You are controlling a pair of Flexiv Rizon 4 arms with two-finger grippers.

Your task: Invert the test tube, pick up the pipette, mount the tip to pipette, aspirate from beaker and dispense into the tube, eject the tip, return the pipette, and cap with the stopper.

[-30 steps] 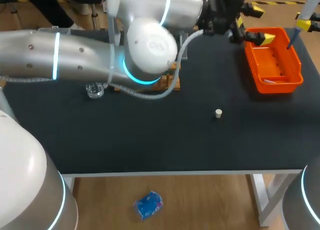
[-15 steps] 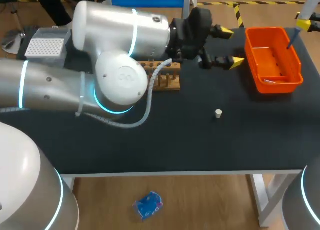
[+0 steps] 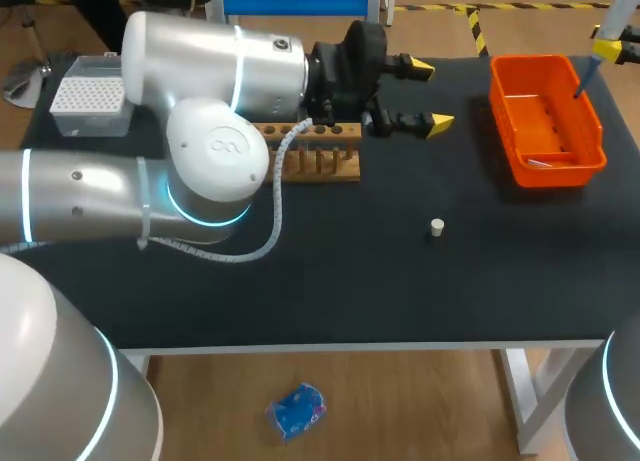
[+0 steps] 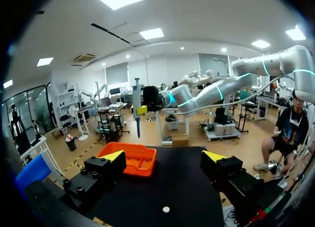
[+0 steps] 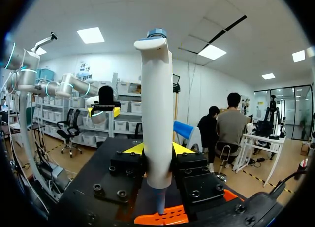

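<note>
Left pincer: open, its 2 yellow-tipped fingers spread wide with nothing between them. It is held above the tabletop, just past the end of the wooden rack, between the rack and the orange tray. The rear of the rack is partly hidden by the left arm. Whether a tube stands in the rack cannot be told.

Right pincer: closed on the pipette, which is gripped from 2 sides at its lower body and held upright. The pipette is held at the far right corner of the tabletop, with its narrow lower end above the orange tray.

Stopper: small and white, seen alone on the tabletop, well apart from both rack and tray. In the left wrist view it is seen ahead of the open fingers, on the bare black surface.

Tip box: seen at the far left corner of the tabletop, behind the left arm.
</note>
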